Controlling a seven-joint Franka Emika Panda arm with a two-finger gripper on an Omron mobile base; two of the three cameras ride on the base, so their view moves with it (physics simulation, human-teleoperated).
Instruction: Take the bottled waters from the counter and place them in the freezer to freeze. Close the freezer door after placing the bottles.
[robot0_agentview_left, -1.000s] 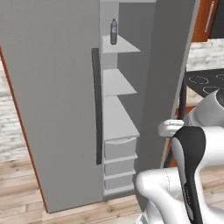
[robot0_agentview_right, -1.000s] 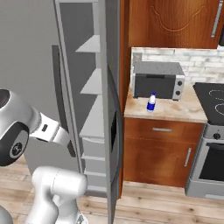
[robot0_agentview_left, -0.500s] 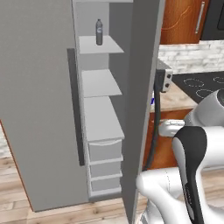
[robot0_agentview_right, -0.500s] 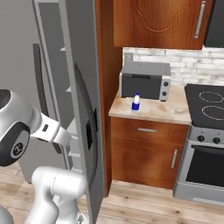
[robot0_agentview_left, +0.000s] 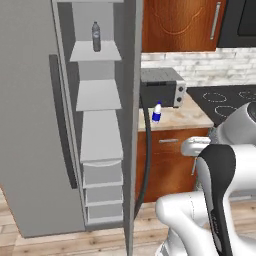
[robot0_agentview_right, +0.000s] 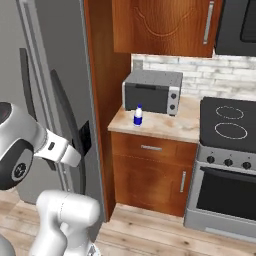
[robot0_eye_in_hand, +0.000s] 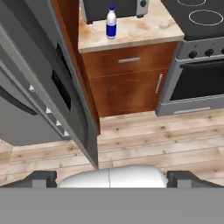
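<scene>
the whole view is swinging right compared with a moment ago, which tells me the base is driving or turning, not that the kitchen things are shifting; the counter (robot0_agentview_right: 165, 127) is sliding into plain sight beside the freezer (robot0_agentview_left: 100, 125). the freezer door (robot0_agentview_left: 30, 150) is standing wide open on the left, and the dull grey bottle (robot0_agentview_left: 96, 36) is standing upright on a high shelf (robot0_agentview_left: 95, 52) inside, so one of the two looks already delivered. the blue-capped bottle (robot0_agentview_right: 138, 115) is standing upright on the counter, just in front of the small grey toaster oven (robot0_agentview_right: 152, 91) and well left of the black stovetop (robot0_agentview_right: 227, 122); in the hand view it is sitting near the top, the same bottle (robot0_eye_in_hand: 111, 22) close to the counter's front edge. the gripper (robot0_eye_in_hand: 111, 178) is hanging empty with its tips spread wide apart at the bottom of that view, well back from the counter and looking down at the wooden floor (robot0_eye_in_hand: 144, 140). i'd judge the robot is heading over for the second bottle, roughly halfway through: that bottle is waiting to be picked up and carried across, and the door is not yet shut
</scene>
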